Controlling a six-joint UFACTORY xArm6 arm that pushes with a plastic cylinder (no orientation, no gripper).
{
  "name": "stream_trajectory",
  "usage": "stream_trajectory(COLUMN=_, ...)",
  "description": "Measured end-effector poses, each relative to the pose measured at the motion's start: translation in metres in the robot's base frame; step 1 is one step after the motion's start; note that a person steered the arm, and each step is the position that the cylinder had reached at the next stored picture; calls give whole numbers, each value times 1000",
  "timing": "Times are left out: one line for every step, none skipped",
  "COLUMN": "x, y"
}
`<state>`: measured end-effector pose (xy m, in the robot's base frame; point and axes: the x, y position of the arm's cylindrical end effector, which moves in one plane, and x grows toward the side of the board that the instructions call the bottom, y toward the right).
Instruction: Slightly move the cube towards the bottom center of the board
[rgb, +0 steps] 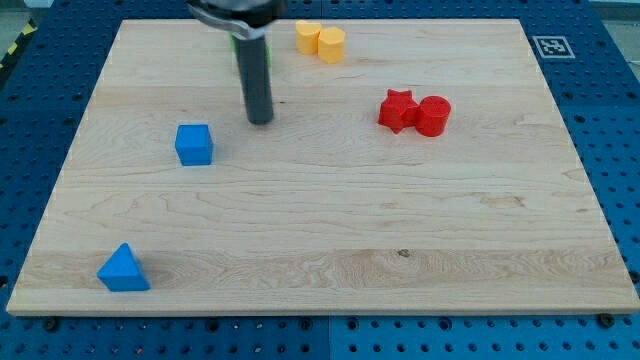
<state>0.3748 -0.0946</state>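
A blue cube (194, 144) sits on the wooden board (330, 220) at the view's left, a little above the middle. My tip (260, 120) rests on the board to the right of the cube and slightly above it, a short gap away and not touching it. The rod rises from there to the view's top edge.
A blue triangular block (123, 269) lies at the bottom left. A red star block (397, 109) touches a red cylinder (433, 115) at the right. Two yellow blocks (320, 40) sit at the top centre. A green block (240, 50) is mostly hidden behind the rod.
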Motion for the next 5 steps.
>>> stream_trajectory(x=-7, y=-55)
stream_trajectory(x=-6, y=-76)
stream_trajectory(x=9, y=-77)
stream_trajectory(x=32, y=-77)
stream_trajectory(x=48, y=-77)
